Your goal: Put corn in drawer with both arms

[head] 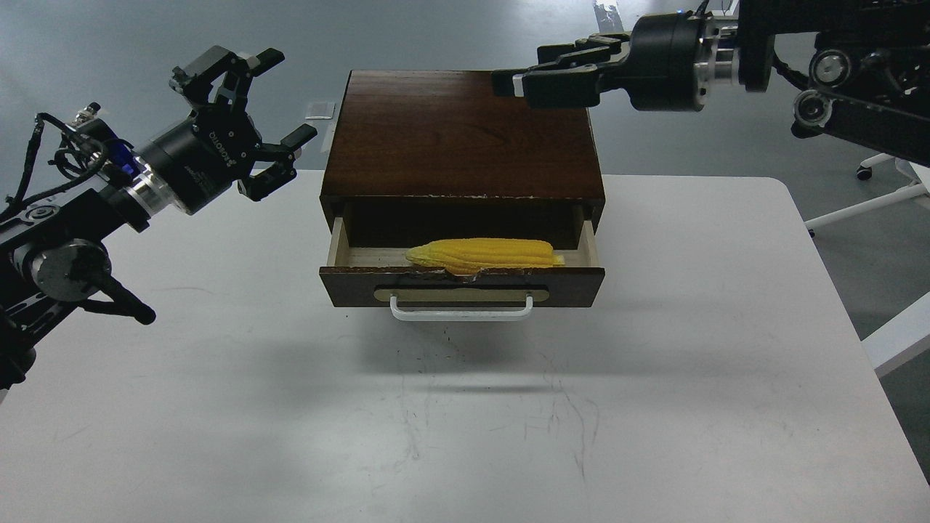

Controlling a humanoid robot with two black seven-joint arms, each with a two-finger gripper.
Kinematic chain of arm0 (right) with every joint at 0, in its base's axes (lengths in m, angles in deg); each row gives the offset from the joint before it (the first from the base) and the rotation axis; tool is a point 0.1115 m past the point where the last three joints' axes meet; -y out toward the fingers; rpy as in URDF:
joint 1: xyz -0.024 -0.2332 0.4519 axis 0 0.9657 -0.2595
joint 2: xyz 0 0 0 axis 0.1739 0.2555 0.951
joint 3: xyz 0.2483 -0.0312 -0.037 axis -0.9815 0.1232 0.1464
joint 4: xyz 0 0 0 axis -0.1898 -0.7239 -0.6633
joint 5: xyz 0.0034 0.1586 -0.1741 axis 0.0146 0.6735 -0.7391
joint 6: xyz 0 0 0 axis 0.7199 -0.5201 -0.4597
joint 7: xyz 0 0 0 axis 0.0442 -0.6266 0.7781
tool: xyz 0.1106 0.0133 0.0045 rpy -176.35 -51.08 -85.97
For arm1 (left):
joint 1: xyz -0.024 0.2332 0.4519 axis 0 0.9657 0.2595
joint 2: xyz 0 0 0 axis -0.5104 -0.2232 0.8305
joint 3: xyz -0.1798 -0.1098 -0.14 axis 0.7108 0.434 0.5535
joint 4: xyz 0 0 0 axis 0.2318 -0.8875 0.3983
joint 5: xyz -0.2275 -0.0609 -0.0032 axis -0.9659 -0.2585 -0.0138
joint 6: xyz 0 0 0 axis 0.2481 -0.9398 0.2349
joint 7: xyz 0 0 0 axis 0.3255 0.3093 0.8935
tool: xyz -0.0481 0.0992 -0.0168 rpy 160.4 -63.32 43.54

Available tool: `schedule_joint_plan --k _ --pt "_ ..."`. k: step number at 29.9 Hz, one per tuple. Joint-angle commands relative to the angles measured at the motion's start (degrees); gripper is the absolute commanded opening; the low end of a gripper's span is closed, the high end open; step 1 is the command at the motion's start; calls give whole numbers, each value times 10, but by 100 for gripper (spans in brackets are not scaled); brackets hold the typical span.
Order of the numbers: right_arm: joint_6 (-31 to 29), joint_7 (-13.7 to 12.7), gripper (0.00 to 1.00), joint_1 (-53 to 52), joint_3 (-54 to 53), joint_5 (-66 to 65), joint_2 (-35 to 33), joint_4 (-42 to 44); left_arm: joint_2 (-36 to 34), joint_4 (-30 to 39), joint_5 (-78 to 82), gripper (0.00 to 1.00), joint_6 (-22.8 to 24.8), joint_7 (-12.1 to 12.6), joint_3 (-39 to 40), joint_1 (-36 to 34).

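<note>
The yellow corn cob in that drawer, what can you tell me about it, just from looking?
The bright yellow plastic-looking corn cob has ridged rows of kernels and tapers to a point at its left end. It lies flat on its side, lengthwise across the pale wood interior of the pulled-out dark brown wooden drawer, close behind the chipped front panel, which hides its lower edge. Neither gripper touches it.

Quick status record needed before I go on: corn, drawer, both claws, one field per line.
corn: lying inside the drawer, tip pointing left
drawer: pulled partly open, handle untouched
box: on the white table
left claw: open, empty, raised left of the box
right claw: open, holding nothing, above the box's rear right corner
remaining: drawer not yet closed
</note>
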Motion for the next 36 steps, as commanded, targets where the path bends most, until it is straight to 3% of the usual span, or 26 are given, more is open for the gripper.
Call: schedule_joint_plan --k 1,11,20,36 --pt "3 0 96 78 -65 109 -30 14 3 0 0 98 0 0 0 1" --pt "31 0 96 367 -289 394 -34 51 11 0 -1 98 3 0 18 20" --pt "33 0 96 539 -429 444 21 93 29 0 0 98 4 1 31 38" --pt "31 0 100 589 -443 444 51 90 36 0 0 98 4 3 38 58"
